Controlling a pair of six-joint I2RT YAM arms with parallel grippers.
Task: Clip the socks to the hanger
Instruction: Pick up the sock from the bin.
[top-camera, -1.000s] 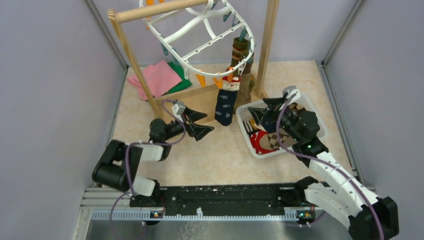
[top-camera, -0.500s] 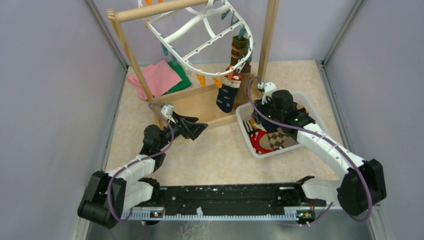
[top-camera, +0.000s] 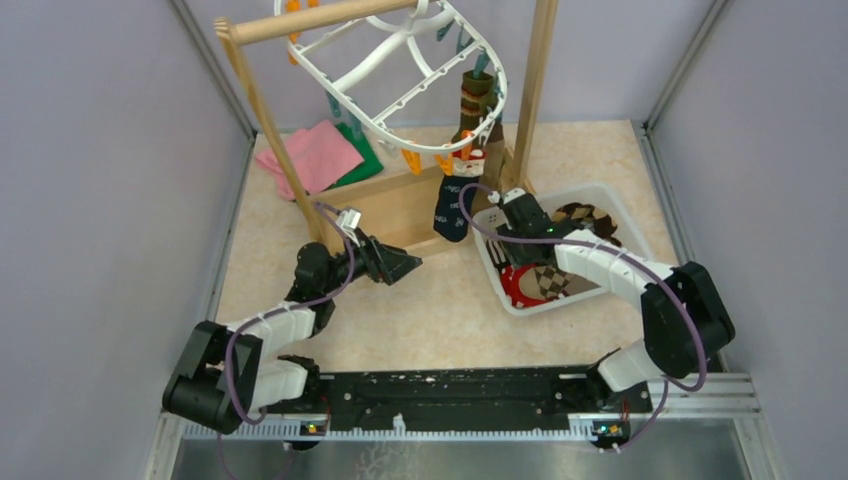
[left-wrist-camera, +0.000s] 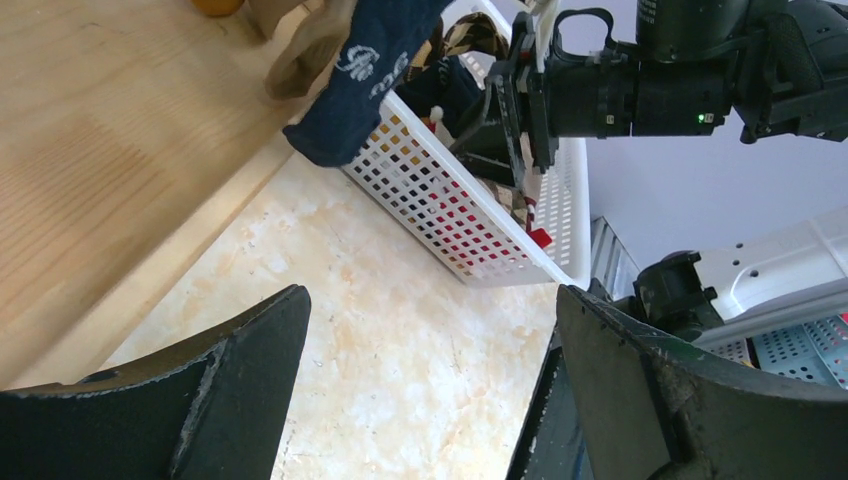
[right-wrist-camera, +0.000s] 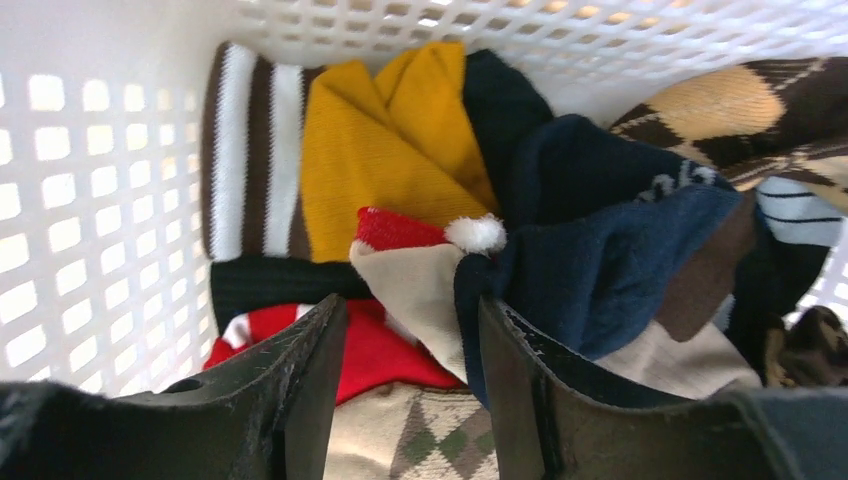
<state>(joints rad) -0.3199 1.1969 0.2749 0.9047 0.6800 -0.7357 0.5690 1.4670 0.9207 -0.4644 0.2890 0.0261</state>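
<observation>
**Operator:** Where's the sock I'm after?

**Spotter:** It's in the white slotted plastic basket (right-wrist-camera: 60, 200), at the right of the tabletop (top-camera: 450, 320). The dark navy fabric sock with the red, white-bobbled tip (right-wrist-camera: 600, 260) has that tip at the centre of the right wrist view. That puts it directly ahead of your right claw (right-wrist-camera: 412, 303).

**Operator:** Which way does it lie?

**Spotter:** Its long axis runs from the tip off to the right of the frame, passing under the finger on that side. You're bracketing only the tip end, and the body lies off to one side. A mustard-yellow sock (right-wrist-camera: 380, 160) sits just beyond, upper centre.

**Operator:** Is the claw on anything?

**Spotter:** It's partly parted, with nothing visibly pinched. I'd say you want to go straight down on the tip.

**Operator:** And the left?

**Spotter:** Your left claw (left-wrist-camera: 430, 300) is fully released and empty, over bare tabletop and well apart from the basket. Your right arm is clearly nearer. The white oval plastic hanger (top-camera: 370, 118) hangs at the top centre of the overhead view.
</observation>
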